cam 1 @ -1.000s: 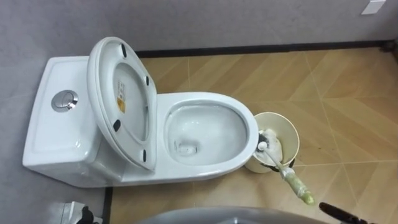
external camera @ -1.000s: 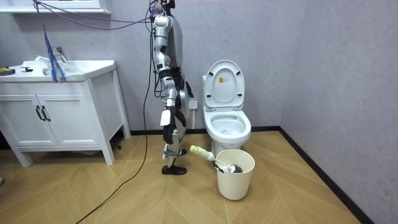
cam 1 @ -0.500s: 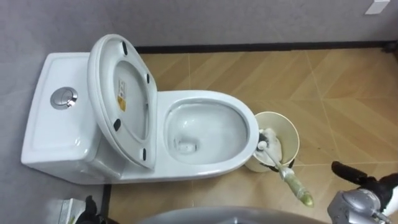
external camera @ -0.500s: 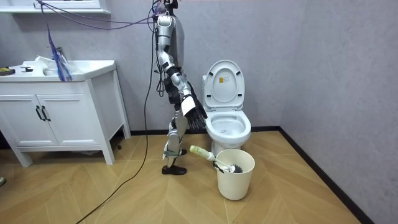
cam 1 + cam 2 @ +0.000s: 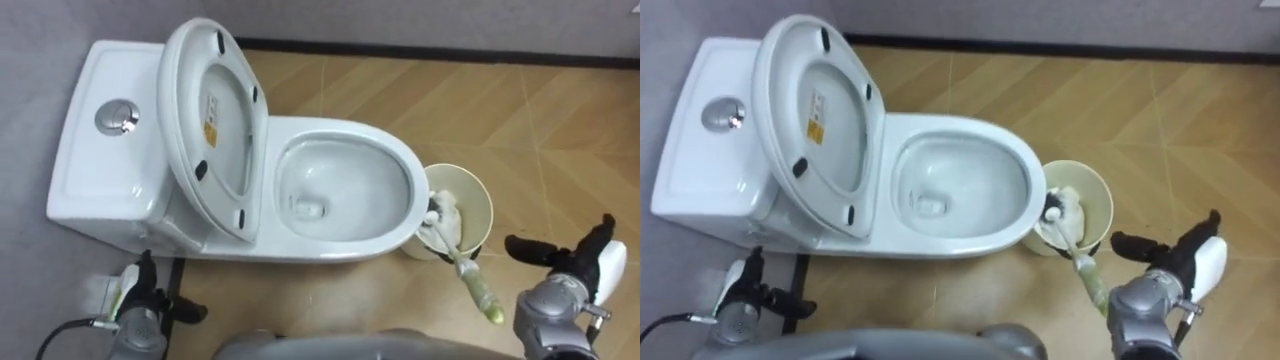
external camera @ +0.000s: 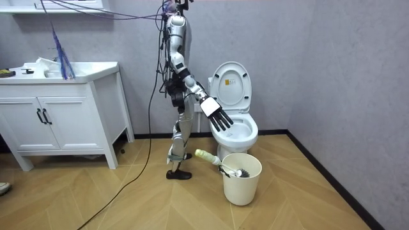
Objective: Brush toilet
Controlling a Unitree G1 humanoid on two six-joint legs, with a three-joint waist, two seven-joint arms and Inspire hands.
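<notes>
1. I stand the robot beside the toilet (image 5: 412, 195), its cistern to the robot's left. The lid (image 5: 230, 170) is raised against the cistern and the bowl lies open.
2. A yellow sticker (image 5: 210, 128) sits on the lid's inner face; its print is too small to read.
3. A round chrome flush button (image 5: 117, 116) is set in the cistern top.
4. The toilet brush (image 5: 462, 265) stands head-down in a cream bucket (image 5: 487, 215) just beside the bowl's front, with its handle leaning out over the rim.
5. The right hand (image 5: 572, 264) is near the handle but apart from it, fingers straight and spread, holding nothing.
6. The left hand (image 5: 148, 300) is low by the toilet's base; I cannot tell its state.
</notes>
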